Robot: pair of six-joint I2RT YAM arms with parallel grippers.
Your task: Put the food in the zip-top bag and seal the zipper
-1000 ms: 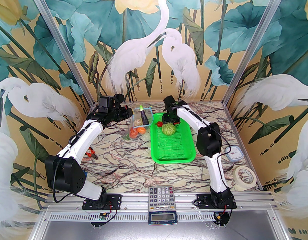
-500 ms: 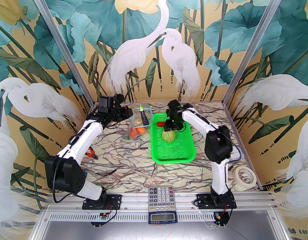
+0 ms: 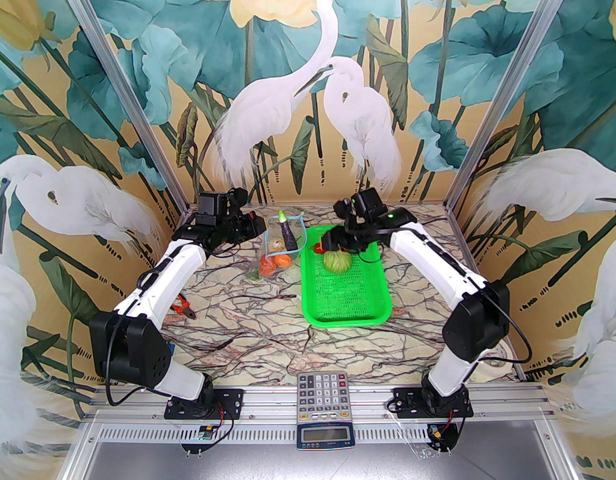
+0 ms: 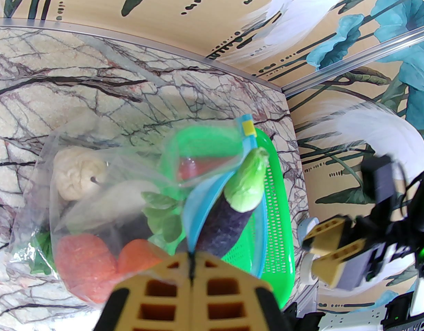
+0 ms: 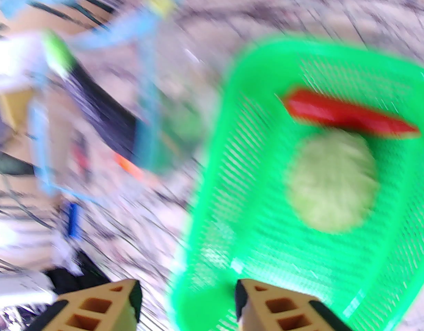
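Observation:
The zip-top bag (image 3: 277, 248) lies left of the green basket, its mouth held up. My left gripper (image 4: 192, 274) is shut on the light-blue zipper (image 4: 198, 202) at the mouth edge. A dark purple eggplant (image 3: 289, 233) sticks out of the mouth. Inside are orange-red tomatoes (image 4: 84, 271), a pale bulb (image 4: 77, 178) and a white-green napa cabbage (image 4: 129, 195). The green cabbage (image 3: 337, 261) and red chili (image 5: 346, 116) lie in the basket (image 3: 345, 308). My right gripper (image 3: 333, 243) hovers open above them, with nothing between its fingers (image 5: 256, 305); the right wrist view is blurred.
A calculator (image 3: 322, 390) sits at the table's near edge between the arm bases. Red-handled pliers (image 3: 185, 308) lie near the left arm. The back wall stands close behind the bag and the basket's far end.
The right arm's elbow swung out to the right and its gripper turned above the basket's far end, jaws narrowing a little. The left gripper and the bag stayed put.

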